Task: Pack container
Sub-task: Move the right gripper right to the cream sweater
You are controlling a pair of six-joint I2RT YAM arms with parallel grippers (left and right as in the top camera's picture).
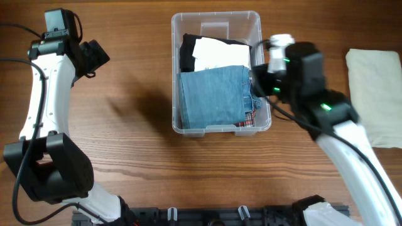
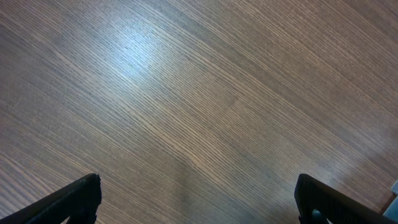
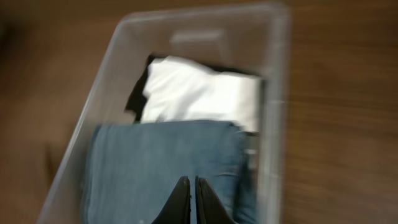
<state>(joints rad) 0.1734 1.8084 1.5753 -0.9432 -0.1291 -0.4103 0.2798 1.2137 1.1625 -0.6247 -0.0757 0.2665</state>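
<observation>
The clear plastic container (image 1: 217,130) stands at the table's middle back. It holds folded blue jeans (image 1: 213,95), a white garment (image 1: 217,53) on something black, and a plaid piece at the lower right. In the right wrist view the container (image 3: 273,81) holds the jeans (image 3: 161,162) and the white garment (image 3: 199,93). My right gripper (image 3: 192,183) is shut and empty just above the jeans, at the container's right side (image 1: 257,81). My left gripper (image 2: 196,196) is open and empty over bare wood at the far left (image 1: 94,56).
A folded cream cloth (image 1: 375,94) lies on the table at the right edge. Wood tabletop (image 1: 125,125) lies between the left arm and the container. A black rail (image 1: 207,216) runs along the front edge.
</observation>
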